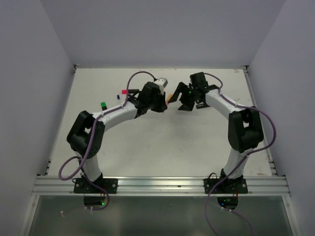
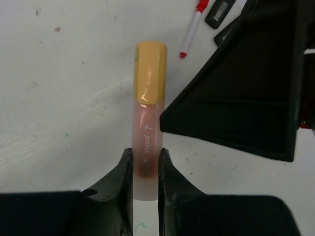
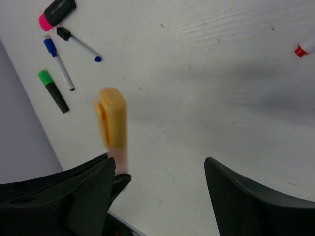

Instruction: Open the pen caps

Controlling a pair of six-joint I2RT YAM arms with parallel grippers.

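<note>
Orange cap (image 2: 150, 71) tops the peach pen (image 2: 146, 123) pinched in left tool (image 2: 145, 160).

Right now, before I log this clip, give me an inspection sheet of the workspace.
Surface: white table, faint scuffs.
Job's things: orange cap seated on peach pen; green marker, pink marker, blue pen and red pen loose on the table.
Clutter: nothing seen.
Grippers: left gripper shut on peach pen; right gripper open beside the orange cap, fingers spread.
Cables: purple cables draped along both arms.
Surroundings: plain walls on three sides, metal rail at near edge.
</note>
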